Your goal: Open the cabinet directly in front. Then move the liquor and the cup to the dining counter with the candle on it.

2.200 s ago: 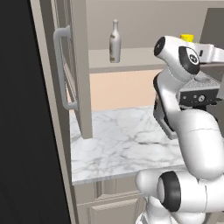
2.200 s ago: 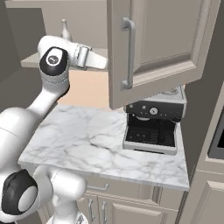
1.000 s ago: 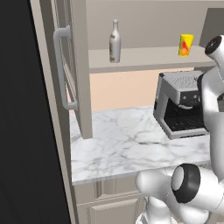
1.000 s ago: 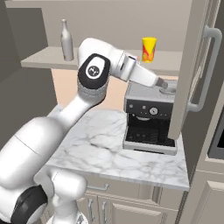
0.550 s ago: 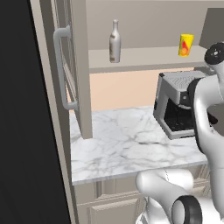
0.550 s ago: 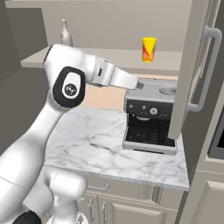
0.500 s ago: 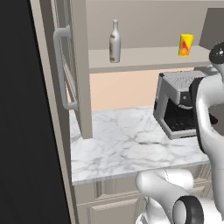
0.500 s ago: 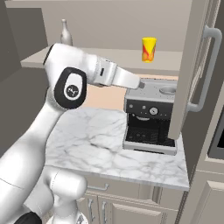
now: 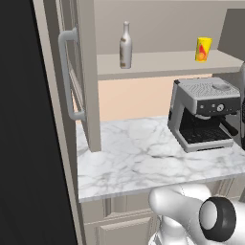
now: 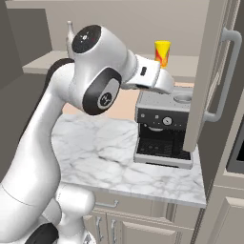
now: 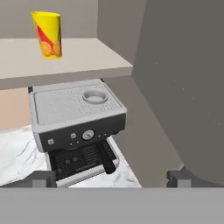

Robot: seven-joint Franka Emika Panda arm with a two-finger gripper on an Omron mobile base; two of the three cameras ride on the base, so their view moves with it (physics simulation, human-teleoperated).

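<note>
hand view: gripper [image 11: 109,177] jaws spread wide, nothing between them
cup [image 11: 47,34]: upright on the cabinet [image 9: 158,64] shelf, up and left of the fingertips, well apart
coffee machine [image 11: 76,124]: on the marble countertop [image 9: 139,158], just ahead of the gripper, below the shelf
liquor [image 9: 125,45]: upright at the shelf's far end, beyond the cup
cabinet doors: both swung open
</note>
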